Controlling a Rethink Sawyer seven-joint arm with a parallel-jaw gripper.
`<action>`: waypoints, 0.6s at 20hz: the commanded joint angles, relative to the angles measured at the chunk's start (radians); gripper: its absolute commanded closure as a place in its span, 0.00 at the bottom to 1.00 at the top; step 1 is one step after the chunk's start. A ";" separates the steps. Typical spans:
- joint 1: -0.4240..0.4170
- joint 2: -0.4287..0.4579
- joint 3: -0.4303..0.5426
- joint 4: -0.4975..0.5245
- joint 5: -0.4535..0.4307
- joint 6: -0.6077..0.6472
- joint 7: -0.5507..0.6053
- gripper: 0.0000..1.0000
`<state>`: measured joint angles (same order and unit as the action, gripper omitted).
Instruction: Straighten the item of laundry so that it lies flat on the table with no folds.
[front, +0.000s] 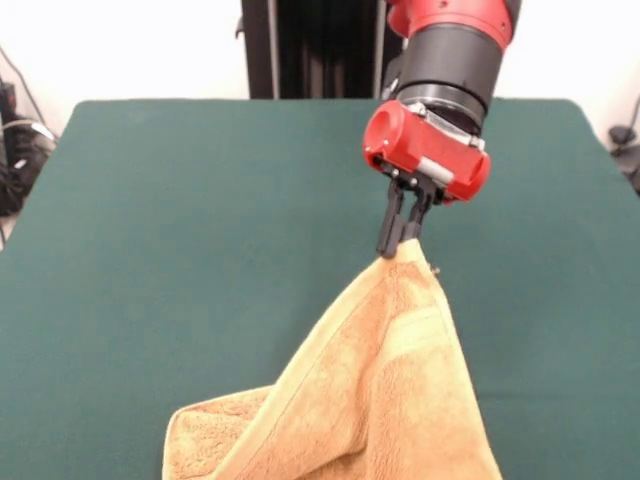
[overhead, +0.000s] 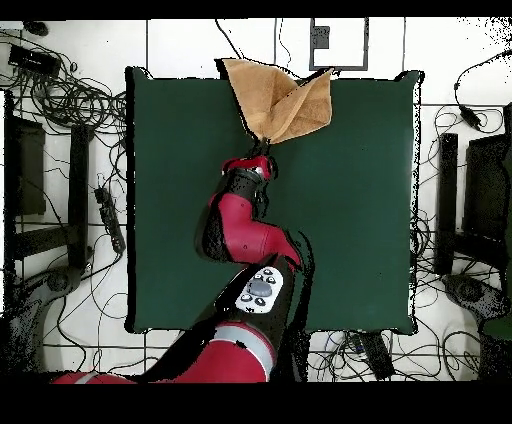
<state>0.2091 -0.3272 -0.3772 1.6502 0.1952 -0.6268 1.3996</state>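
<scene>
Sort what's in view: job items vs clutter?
Job:
- towel, one corner lifted, rest draped toward the table edge
- claw, shut on that corner
- green table

Just lying about:
- cables on the floor beside the table
- dark racks at either side

The towel's (front: 380, 390) lower part runs off the front view's bottom edge; overhead, the gripper shows at the arm's tip; the towel's label cannot be made out.
</scene>
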 joint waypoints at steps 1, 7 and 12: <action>0.031 -0.005 0.069 0.270 -0.003 -0.146 0.384 1.00; 0.069 -0.030 0.072 0.397 0.010 -0.222 0.378 1.00; 0.102 -0.057 0.065 0.498 0.007 -0.307 0.388 1.00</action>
<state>0.2449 -0.3502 -0.3775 1.9234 0.1967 -0.8465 1.4236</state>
